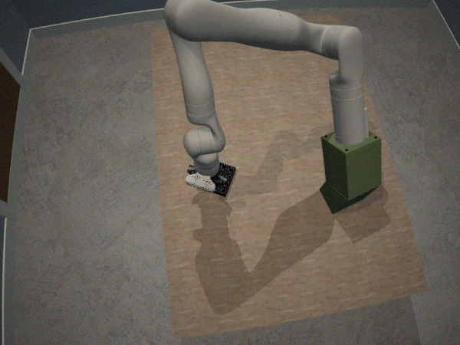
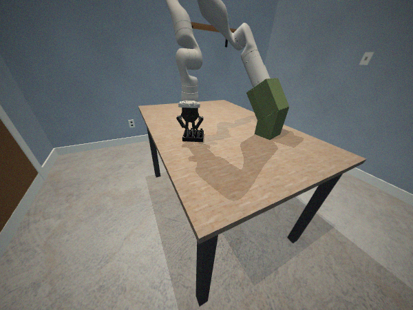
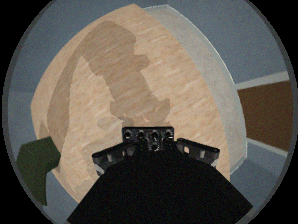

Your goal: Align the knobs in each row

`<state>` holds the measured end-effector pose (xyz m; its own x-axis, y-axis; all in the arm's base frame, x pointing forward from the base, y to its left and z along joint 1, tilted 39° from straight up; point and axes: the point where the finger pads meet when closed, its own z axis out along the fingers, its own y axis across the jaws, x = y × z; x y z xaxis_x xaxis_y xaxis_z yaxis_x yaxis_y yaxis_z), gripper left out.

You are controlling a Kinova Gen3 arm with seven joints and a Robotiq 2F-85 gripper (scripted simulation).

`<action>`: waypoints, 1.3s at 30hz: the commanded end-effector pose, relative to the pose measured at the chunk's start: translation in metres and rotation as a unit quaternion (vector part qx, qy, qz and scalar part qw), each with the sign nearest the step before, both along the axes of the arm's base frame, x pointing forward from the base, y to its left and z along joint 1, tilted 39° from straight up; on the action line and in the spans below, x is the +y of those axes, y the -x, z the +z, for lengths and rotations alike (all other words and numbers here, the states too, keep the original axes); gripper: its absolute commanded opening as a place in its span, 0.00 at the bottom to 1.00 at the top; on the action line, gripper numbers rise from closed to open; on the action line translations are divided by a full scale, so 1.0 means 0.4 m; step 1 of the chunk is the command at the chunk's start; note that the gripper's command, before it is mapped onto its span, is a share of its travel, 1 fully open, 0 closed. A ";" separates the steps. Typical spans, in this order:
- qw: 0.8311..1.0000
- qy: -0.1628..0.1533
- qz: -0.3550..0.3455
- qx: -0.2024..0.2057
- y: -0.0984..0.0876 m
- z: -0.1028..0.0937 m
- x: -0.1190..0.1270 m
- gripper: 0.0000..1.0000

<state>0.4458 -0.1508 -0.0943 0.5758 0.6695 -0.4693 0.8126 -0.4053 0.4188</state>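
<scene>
Knob box (image 1: 227, 179) is standing on the table (image 1: 268, 96), near its left edge and well apart from the green pedestal (image 1: 350, 165). In the top view, the arm's wrist (image 1: 203, 146) is covering most of the box, hiding the knob lines. The exterior view is showing the gripper (image 2: 193, 130) pointing straight down over the knobs, fingers narrowly parted and grasping nothing. The wrist view is showing mostly dark gripper body and table, so I cannot tell which knob is below.
</scene>
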 end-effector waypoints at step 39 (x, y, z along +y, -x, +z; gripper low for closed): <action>1.000 0.000 0.000 -0.001 0.007 0.075 0.060 0.19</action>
